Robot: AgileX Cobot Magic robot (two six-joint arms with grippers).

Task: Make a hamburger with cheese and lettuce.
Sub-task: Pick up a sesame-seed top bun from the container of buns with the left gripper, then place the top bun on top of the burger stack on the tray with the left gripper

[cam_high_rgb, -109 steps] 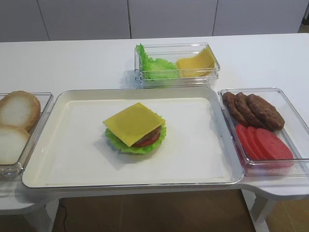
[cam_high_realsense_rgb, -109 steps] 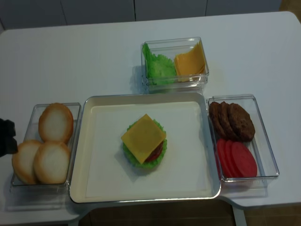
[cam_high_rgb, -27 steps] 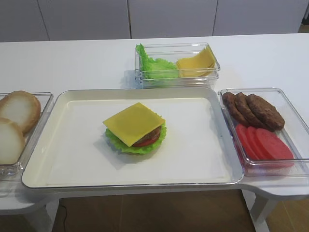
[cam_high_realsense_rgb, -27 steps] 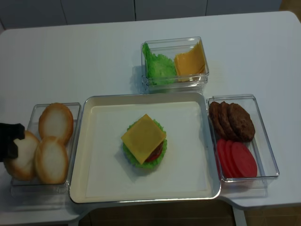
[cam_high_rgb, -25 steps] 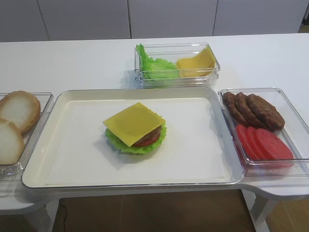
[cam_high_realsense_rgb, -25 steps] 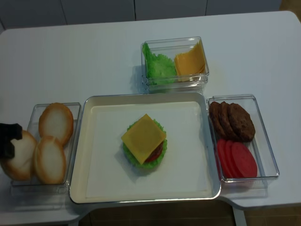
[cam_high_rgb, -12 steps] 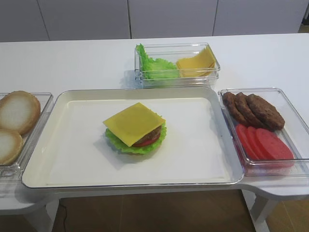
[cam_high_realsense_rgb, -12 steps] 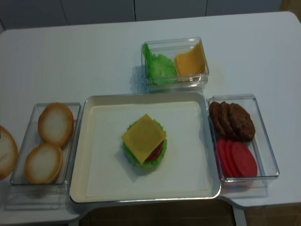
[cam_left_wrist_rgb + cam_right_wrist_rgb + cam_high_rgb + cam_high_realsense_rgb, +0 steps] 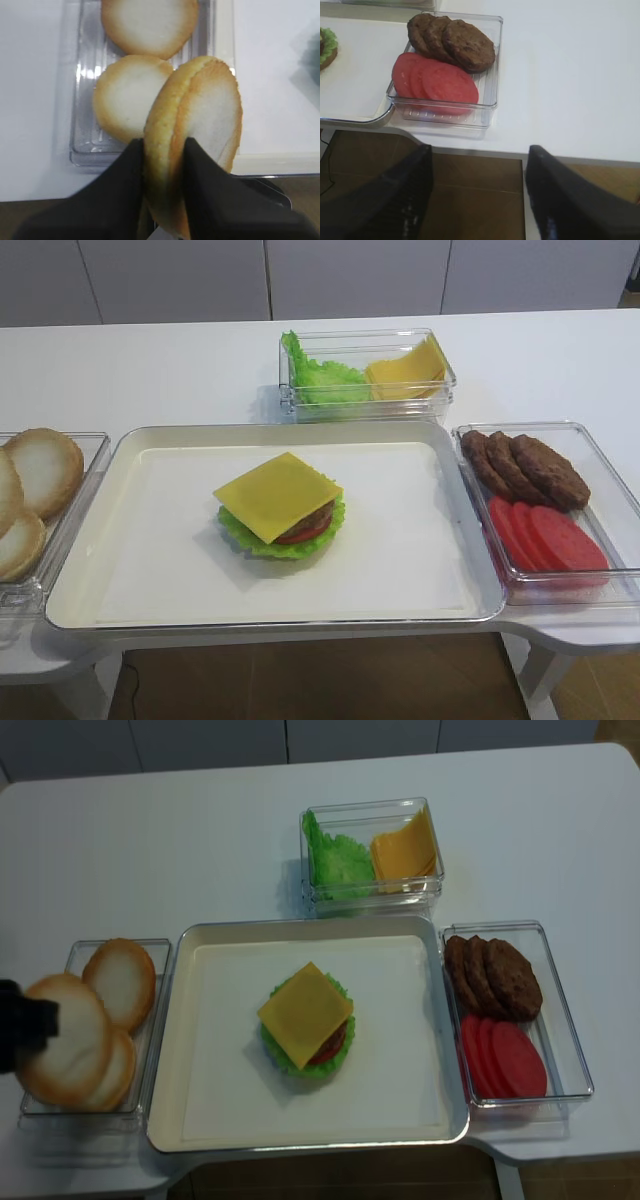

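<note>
The hamburger (image 9: 306, 1020) sits mid-tray: lettuce (image 9: 283, 1057) frills at the base, tomato and patty above, the cheese (image 9: 305, 1010) square on top. The high view shows the same stack, hamburger (image 9: 280, 510) under cheese (image 9: 277, 495). My left gripper (image 9: 164, 146) is shut on a pale bun half (image 9: 200, 150), held on edge above the bun box (image 9: 75, 150). From above, that left gripper (image 9: 22, 1020) and bun half (image 9: 65, 1040) hang over the box's left part. My right gripper (image 9: 477, 170) stands open, nothing in it, off the table's front edge.
Two more bun halves (image 9: 122, 980) lie in the clear box (image 9: 90, 1118) left of the metal tray (image 9: 200, 1125). A back box holds spare lettuce (image 9: 338, 865) and cheese slices (image 9: 405, 850). The right box holds patties (image 9: 495, 975) and tomato slices (image 9: 505, 1060).
The left gripper has lifted one bun half out of the box, swung it left, then brought it back right over the box. The right gripper has stayed put.
</note>
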